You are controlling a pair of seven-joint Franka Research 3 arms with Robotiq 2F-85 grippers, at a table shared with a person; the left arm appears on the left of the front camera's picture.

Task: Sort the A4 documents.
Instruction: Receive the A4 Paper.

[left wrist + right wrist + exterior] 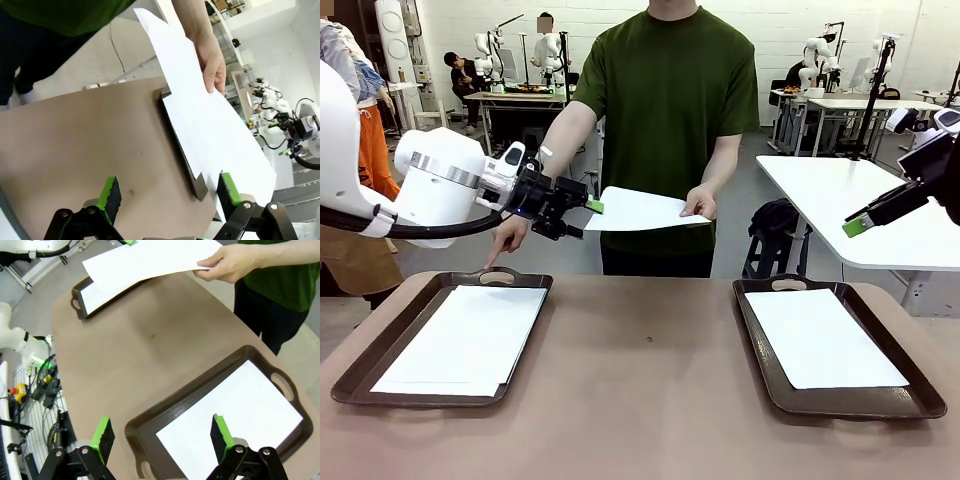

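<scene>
Thin white paper sheet (pixel 642 210) offered by person's hand (pixel 699 205): light, floppy | I'd pinch its 9 o'clock edge | left gripper (pixel 582 214) wide open, right gripper (pixel 161 440) wide, both empty

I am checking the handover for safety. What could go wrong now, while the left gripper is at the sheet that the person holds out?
The held sheet is thin and sagging; the open left gripper might close on a corner only, creasing or dropping it. The person's hand grips the far edge, so pulling early could tear it.

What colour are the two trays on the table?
Dark brown, both trays; the front view shows it best.
</scene>
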